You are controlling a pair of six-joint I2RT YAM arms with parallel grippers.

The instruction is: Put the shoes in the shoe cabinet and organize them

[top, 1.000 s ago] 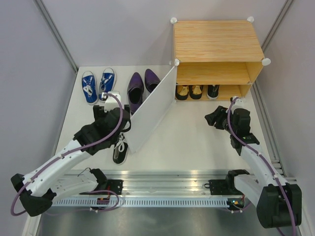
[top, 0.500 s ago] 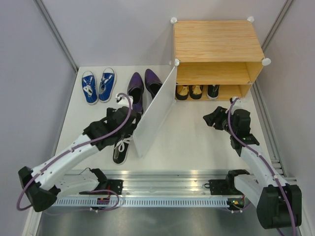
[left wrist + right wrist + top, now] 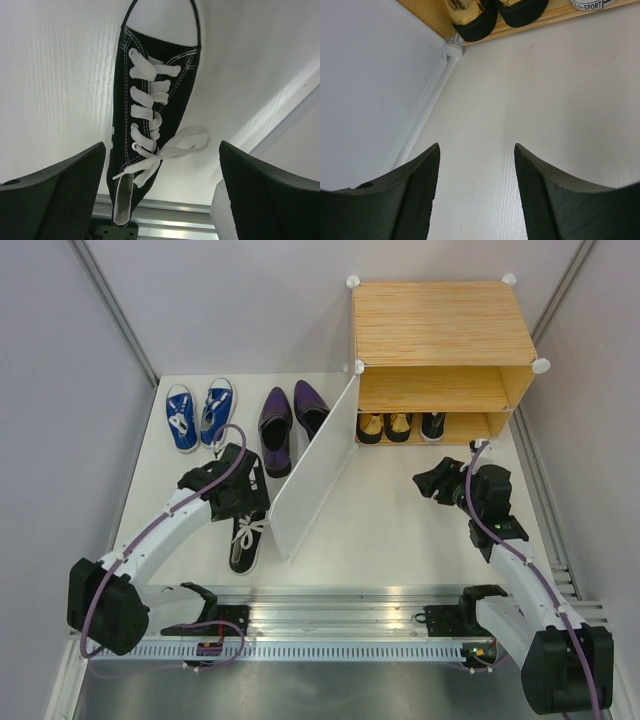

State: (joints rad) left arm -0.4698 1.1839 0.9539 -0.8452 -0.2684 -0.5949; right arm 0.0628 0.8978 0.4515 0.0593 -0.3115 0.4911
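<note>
Blue sneakers (image 3: 198,416), two, and two purple dress shoes (image 3: 290,418) are shown on the bench (image 3: 400,525) only from above. One black sneaker (image 3: 150,115) lies beneath the wide-open, empty left hand (image 3: 162,170). Two gold shoes (image 3: 385,427) and one black shoe (image 3: 433,426) are shelved in the cabinet (image 3: 440,325); the right hand (image 3: 476,165) is parted, empty

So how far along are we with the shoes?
Done: the gold pair and one black shoe sit on the lower shelf of the cabinet. In hand: nothing gripped; the left gripper hangs open over the other black sneaker on the table. Left: that sneaker, the blue pair and the purple pair, all outside. The right gripper is open, empty.
</note>
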